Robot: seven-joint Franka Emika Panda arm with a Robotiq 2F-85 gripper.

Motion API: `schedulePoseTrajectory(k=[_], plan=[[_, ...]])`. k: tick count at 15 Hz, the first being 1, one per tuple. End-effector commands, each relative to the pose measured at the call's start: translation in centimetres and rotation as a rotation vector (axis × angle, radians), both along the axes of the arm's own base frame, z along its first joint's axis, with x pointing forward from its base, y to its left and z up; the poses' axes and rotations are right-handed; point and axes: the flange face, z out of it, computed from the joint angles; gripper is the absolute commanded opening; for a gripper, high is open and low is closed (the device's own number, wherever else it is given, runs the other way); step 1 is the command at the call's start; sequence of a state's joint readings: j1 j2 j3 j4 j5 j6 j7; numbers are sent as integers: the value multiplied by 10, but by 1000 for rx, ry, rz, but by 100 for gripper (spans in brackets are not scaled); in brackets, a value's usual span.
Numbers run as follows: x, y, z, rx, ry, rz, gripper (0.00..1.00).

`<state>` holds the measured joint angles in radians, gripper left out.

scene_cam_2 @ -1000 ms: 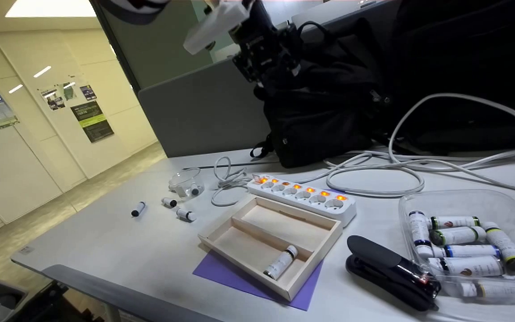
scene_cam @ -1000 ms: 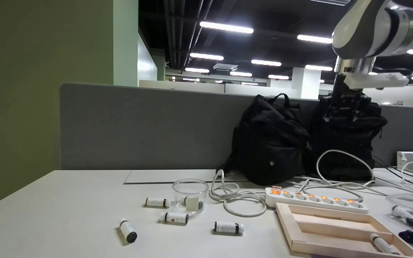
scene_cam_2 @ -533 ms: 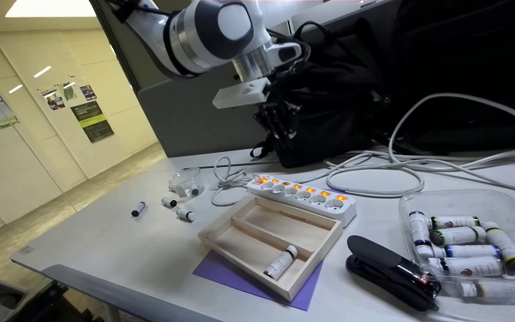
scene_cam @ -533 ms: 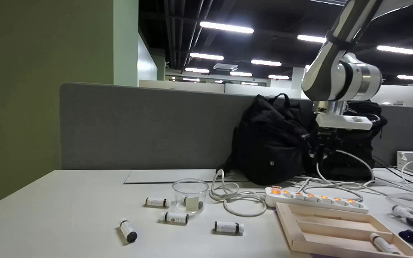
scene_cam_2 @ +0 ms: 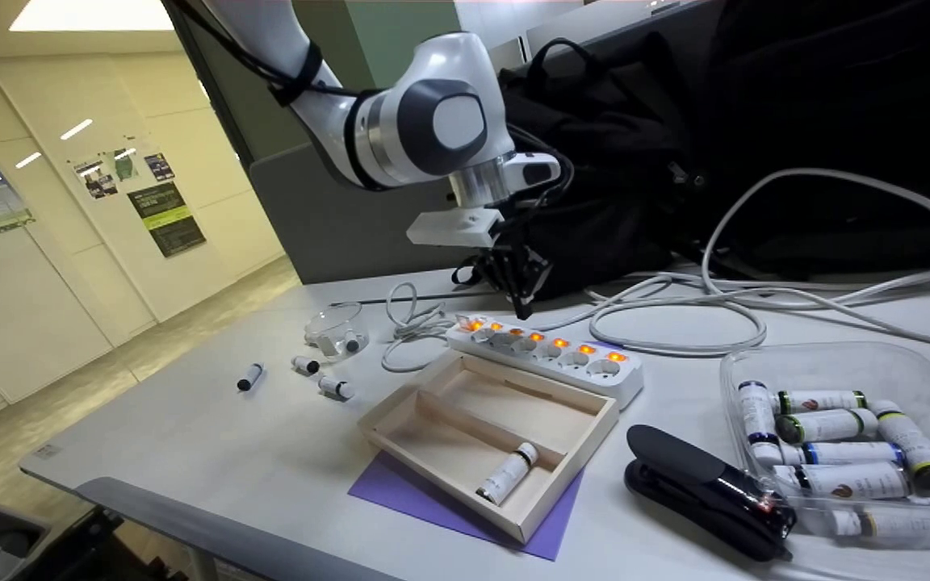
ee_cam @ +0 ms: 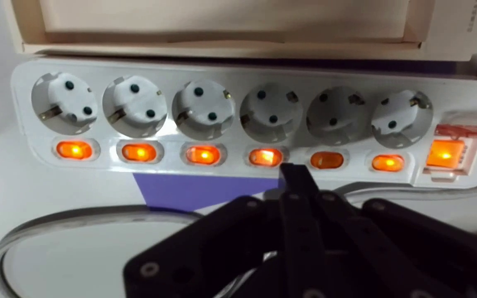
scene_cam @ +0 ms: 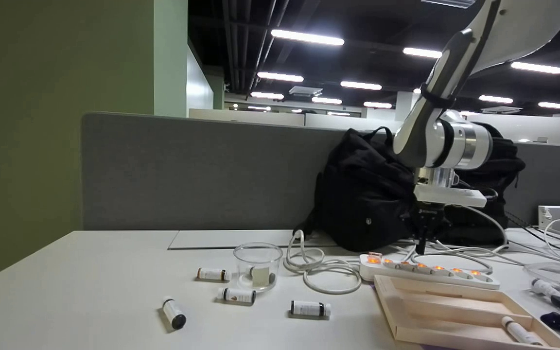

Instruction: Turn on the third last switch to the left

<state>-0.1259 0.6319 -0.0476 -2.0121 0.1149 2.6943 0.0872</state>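
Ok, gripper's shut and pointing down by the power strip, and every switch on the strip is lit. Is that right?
Not quite: in the wrist view, the fifth switch from the left is dark; the rest are lit. The gripper is indeed shut, pointing down by the power strip.

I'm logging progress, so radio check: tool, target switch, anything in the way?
Tool shut; in the wrist view, beside, not over, the unlit switch on the power strip. Apparently not yet on. Nothing seen blocking it.
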Motion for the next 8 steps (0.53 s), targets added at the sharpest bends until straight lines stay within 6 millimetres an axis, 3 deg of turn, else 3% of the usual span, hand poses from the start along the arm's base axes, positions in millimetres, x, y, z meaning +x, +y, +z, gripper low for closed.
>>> schedulePoseTrajectory(k=[1, 8], plan=[[11, 0, -13, 31, 20, -21, 0], [18, 11, -23, 43, 13, -8, 0]])
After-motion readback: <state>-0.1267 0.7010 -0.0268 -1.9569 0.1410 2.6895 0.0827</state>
